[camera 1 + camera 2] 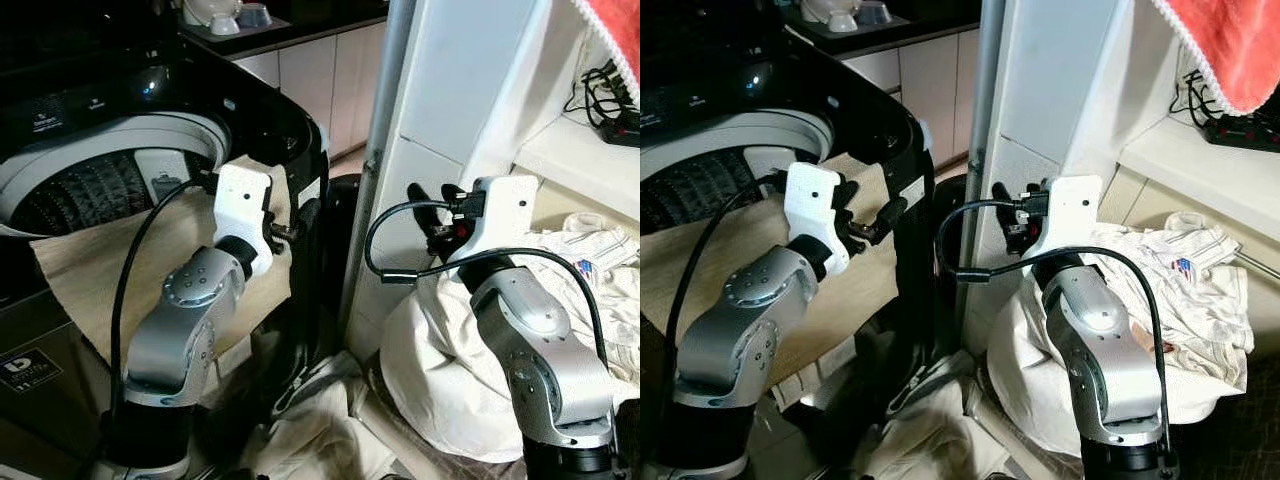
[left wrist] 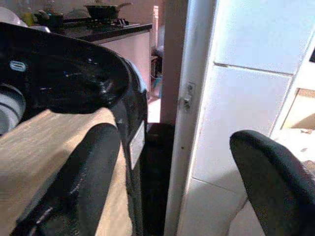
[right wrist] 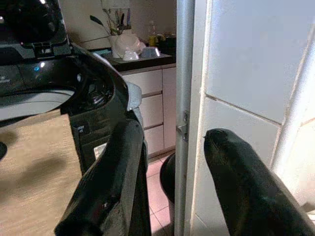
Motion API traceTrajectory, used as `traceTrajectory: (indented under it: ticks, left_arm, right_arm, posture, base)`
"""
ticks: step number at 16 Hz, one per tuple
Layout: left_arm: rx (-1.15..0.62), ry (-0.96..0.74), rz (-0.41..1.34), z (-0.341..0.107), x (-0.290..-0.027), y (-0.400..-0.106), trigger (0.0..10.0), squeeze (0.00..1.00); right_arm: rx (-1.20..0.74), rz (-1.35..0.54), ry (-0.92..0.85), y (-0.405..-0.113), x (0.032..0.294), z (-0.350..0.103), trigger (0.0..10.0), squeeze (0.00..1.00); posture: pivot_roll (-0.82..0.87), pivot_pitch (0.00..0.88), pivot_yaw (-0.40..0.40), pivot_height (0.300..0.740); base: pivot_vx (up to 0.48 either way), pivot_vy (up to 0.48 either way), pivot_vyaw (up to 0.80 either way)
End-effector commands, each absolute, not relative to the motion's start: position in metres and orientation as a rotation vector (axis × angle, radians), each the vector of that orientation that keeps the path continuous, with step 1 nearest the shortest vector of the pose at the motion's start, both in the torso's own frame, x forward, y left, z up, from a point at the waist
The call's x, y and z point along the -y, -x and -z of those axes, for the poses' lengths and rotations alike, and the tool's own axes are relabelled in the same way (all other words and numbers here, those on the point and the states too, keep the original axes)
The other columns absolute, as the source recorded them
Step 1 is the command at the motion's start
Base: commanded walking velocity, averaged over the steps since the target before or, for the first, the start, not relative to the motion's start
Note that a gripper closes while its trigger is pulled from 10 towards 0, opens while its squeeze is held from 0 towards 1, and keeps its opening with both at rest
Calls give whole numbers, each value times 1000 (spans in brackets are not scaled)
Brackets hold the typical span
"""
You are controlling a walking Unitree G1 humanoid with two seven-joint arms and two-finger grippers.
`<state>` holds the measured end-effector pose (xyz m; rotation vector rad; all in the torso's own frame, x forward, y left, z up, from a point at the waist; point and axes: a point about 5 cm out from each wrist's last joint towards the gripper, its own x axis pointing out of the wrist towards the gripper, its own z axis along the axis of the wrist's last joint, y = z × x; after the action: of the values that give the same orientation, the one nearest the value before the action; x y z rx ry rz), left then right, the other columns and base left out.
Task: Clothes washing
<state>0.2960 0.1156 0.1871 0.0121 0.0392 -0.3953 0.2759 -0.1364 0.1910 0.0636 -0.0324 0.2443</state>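
**Left eye view: both tools empty, laundry waiting on each side**

Left eye view shows the black top-loading washing machine with its drum uncovered, and a beige woven cloth hanging over its front rim. This cloth looks light and limp; I would take it at a bunched edge. The left tool is beside it, fingers apart, holding nothing. The right tool, also spread and empty, hovers above the crumpled white laundry pile, which is soft and probably bulky.
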Motion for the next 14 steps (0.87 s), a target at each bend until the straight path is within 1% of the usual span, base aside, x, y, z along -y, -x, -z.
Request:
traceTrajectory:
  ticks: [1, 7, 9, 10, 11, 13, 14]
  left_arm:
    - [11, -7, 402, -198, -117, -297, 10000, 1000]
    - [28, 11, 397, -198, -119, -300, 10000, 1000]
    - [48, -36, 388, -199, -119, -302, 10000, 1000]
    - [39, 4, 402, -196, -118, -302, 10000, 1000]
    - [29, -32, 368, -194, -122, -304, 10000, 1000]
    - [17, -77, 400, -193, -122, -303, 10000, 1000]
    - [14, -72, 409, -192, -121, -303, 10000, 1000]
  right_arm:
    - [65, -242, -58, -279, 138, -197, 10000, 1000]
    - [81, -211, -56, -283, 148, -196, 10000, 1000]
    - [74, -197, -51, -286, 153, -195, 10000, 1000]
    - [52, -166, -39, -289, 160, -191, 10000, 1000]
    - [33, -135, -56, -292, 168, -188, 10000, 1000]
    - [-51, -53, -30, -302, 188, -175, 10000, 1000]
    - [-81, -16, -18, -304, 195, -170, 10000, 1000]
  posture:
    - [-22, 0, -10, 740]
    - [-29, 0, -6, 740]
    - [-32, 0, -6, 740]
    - [-35, 0, -4, 740]
    - [-39, 0, -1, 740]
    - [-39, 0, -1, 740]
    - [-47, 0, 3, 740]
  base:
    - [0, 0, 0]
    - [0, 0, 0]
    - [0, 0, 0]
    - [0, 0, 0]
    - [0, 0, 0]
    - [0, 0, 0]
    - [0, 0, 0]
